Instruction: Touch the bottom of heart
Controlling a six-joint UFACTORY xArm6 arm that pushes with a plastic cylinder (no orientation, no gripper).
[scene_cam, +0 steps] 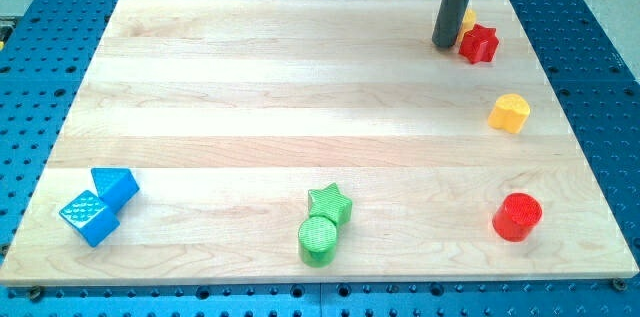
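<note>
The yellow heart (509,113) lies at the view's right, a little above mid-height of the wooden board (300,87). My tip (444,45) stands near the view's top right, just left of the red star (479,44). The tip is well above and to the left of the heart, apart from it. A yellow block (468,18) shows partly behind the rod, its shape hidden.
A red cylinder (517,216) sits at the lower right. A green star (330,203) and green cylinder (318,239) touch at the bottom middle. A blue cube (88,217) and a second blue block (116,186) sit together at the lower left.
</note>
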